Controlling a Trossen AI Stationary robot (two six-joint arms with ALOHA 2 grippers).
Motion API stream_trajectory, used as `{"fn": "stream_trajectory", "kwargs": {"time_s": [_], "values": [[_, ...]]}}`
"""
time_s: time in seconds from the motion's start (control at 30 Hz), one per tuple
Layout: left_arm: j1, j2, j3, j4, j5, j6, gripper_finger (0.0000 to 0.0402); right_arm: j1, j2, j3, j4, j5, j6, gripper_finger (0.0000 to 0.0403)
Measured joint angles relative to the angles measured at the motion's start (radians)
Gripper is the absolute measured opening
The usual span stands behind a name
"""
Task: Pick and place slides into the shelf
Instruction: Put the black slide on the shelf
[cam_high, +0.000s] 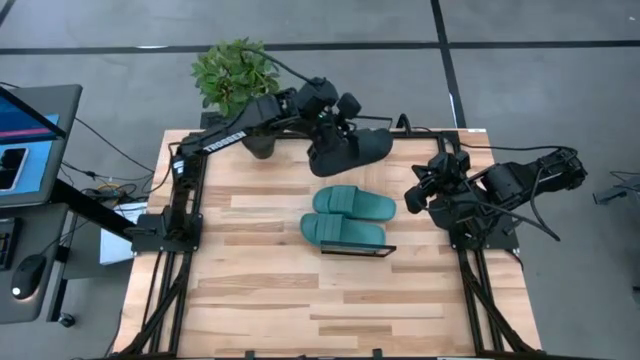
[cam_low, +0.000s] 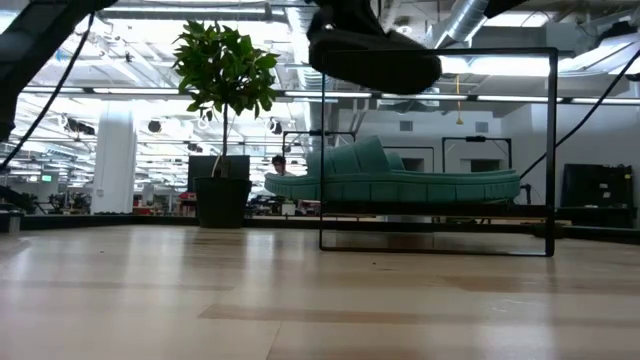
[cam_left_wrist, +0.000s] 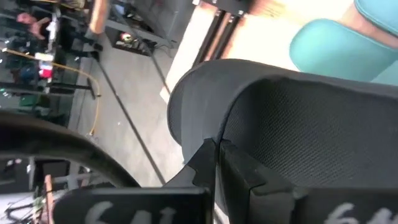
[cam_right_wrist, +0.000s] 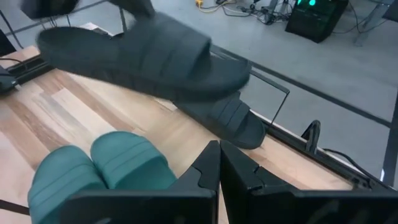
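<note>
Open-plan workshop space with grey floor is stretching out behind the pale plank-topped wooden bench (cam_high: 260, 300), and a leafy green potted plant (cam_high: 236, 72) is standing at its far left corner. Mid-bench, the low black wire shelf with its light wood board (cam_high: 357, 250) is already carrying two teal green rubber slides (cam_high: 352, 203) lying side by side.

At the far edge, the left end effector (cam_high: 335, 125) is holding a black rubber slide with a wide ribbed strap (cam_high: 350, 150) up in the air; the low view is showing it hanging behind the top rail of the shelf, and the fingers (cam_left_wrist: 214, 165) are pinched on its edge. A second black slide (cam_right_wrist: 233, 121) is lying on the shelf underneath it, near the far edge. The right end effector (cam_high: 415, 197) is waiting just beside the shelf, with its fingers closed together and gripping nothing.

To my eye this is the carrying step for the fourth slide. Next, the left arm will probably need to lower it level onto the shelf beside the other black slide, without knocking the teal pair.
</note>
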Motion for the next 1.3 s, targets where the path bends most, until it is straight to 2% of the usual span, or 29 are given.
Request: {"fn": "stream_trajectory", "kwargs": {"time_s": [0.47, 0.8, 0.97, 1.3], "values": [[0.02, 0.096, -0.004, 0.026, 0.112, 0.082, 0.0, -0.004, 0.0, 0.0, 0.003, -0.06, 0.004, 0.0], [0.054, 0.151, -0.004, 0.039, 0.206, 0.165, 0.0, -0.005, 0.0, 0.0, -0.014, -0.09, 0.075, 0.0], [0.074, 0.179, -0.004, 0.034, 0.222, 0.209, 0.0, -0.005, 0.0, 0.0, -0.036, -0.098, 0.136, 0.0], [0.101, 0.194, -0.004, 0.042, 0.309, 0.234, 0.0, -0.006, 0.0, 0.0, -0.056, -0.109, 0.213, 0.0]]}}
